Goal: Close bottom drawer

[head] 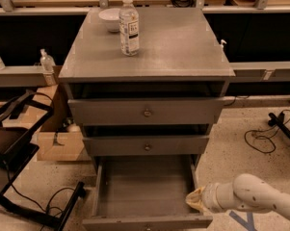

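The bottom drawer (144,189) of the grey cabinet is pulled far out, its plain grey box empty and its front (147,223) at the lower edge of the camera view. My white arm reaches in from the lower right. My gripper (195,199) is at the drawer's right side wall, near its front corner. The two drawers above, the middle drawer (147,146) and the top drawer (147,112), stand slightly out, each with a small round knob.
A water bottle (129,25) and a white bowl (109,18) stand on the cabinet top (183,47). A cardboard box (58,146) and a black chair frame (19,153) are on the left. Cables (260,138) lie on the floor at right.
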Controlling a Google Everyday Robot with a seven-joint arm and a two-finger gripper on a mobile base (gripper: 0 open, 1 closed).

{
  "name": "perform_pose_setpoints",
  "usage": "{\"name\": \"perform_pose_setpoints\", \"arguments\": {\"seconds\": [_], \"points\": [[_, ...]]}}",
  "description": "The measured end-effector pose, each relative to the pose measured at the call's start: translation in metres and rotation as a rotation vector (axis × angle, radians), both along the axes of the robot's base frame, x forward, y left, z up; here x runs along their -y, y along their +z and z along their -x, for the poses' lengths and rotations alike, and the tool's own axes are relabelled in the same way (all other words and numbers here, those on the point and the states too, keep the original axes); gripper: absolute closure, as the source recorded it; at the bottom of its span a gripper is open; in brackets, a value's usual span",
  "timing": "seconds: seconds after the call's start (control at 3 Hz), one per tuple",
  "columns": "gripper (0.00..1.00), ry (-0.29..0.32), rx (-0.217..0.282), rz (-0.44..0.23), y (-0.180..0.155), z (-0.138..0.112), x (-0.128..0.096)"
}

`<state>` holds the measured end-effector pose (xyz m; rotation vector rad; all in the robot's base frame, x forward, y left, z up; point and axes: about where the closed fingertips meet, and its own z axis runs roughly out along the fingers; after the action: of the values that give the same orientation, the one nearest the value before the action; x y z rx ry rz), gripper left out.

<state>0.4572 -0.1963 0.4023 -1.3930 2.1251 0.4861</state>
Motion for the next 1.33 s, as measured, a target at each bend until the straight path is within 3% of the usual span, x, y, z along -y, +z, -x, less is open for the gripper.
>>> {"name": "perform_pose_setpoints", "arguments": {"seconds": [0.67, 1.0, 1.33], "points": [[1.00, -0.138, -0.114, -0.103, -0.139, 0.043, 0.012], [1.00, -0.186, -0.153, -0.164, -0.197, 0.055, 0.017], [1.00, -0.198, -0.179, -0.226, -0.244, 0.049, 0.014]]}}
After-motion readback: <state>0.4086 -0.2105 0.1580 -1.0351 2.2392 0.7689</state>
